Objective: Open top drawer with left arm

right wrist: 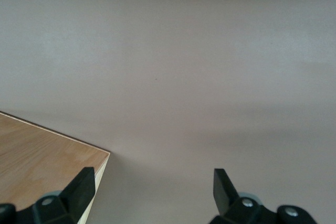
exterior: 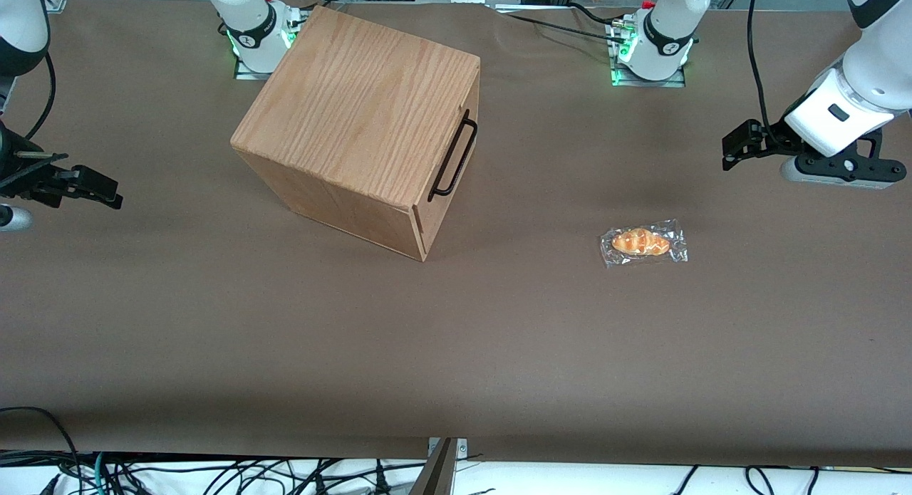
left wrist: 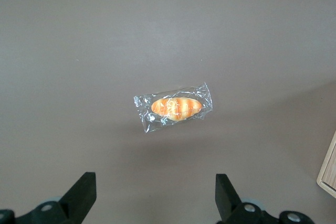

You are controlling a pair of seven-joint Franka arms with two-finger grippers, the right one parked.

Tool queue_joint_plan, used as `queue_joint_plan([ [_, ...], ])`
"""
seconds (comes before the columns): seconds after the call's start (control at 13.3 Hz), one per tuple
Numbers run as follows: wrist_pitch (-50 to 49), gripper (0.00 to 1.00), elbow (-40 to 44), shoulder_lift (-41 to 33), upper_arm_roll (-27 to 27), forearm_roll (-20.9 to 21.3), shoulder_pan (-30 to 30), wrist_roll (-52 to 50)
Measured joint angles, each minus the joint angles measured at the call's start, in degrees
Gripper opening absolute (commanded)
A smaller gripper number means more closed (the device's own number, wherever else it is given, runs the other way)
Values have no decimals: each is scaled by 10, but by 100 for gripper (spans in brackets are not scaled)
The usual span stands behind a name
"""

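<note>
The front view is showing the whole brown surface point(exterior: 456, 352), with the oak-grain cabinet point(exterior: 356, 117) sitting toward the parked arm's end, well apart from the pincer point(exterior: 734, 146) of the left arm point(exterior: 848, 89). That pincer is hovering above the surface at the working arm's end, pointing straight down. The left wrist view is adding what the front one cannot: both black fingers point(left wrist: 79, 195) are standing spread wide, with nothing between them. It is catching only a pale wooden corner of the cabinet point(left wrist: 329, 169) at its edge.

The top drawer point(exterior: 467, 124) is sitting shut, its front flush with the cabinet's side that is facing the pincer. Its thin black wire handle point(exterior: 453, 158) is standing out from that face, running along the upper edge. The drawer's inside is hidden, so its contents cannot be told.

A small bread roll in a clear wrapper point(exterior: 643, 243) is lying flat on the surface, nearer to the front camera than the pincer and between the pincer and the cabinet. In the left wrist view the bread roll point(left wrist: 176, 107) is lying just ahead of the spread fingers, touching neither.
</note>
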Motion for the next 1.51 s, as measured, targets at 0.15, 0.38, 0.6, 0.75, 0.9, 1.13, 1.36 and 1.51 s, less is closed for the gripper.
queue_joint_plan([
  [0.15,-1,100,0,3,0,0,0,0],
  [0.38,-1,100,0,10,-4,0,0,0],
  [0.6,-2,100,1,13,-21,0,0,0],
  [0.75,-3,100,1,14,-36,-1,0,0],
  [0.9,-3,100,1,21,-67,-2,-1,-3],
  [1.13,-2,100,11,45,-133,-11,-4,-48],
  [1.36,32,100,21,78,-171,-54,-12,-62],
  [1.51,73,100,22,103,-193,-73,-18,-63],
])
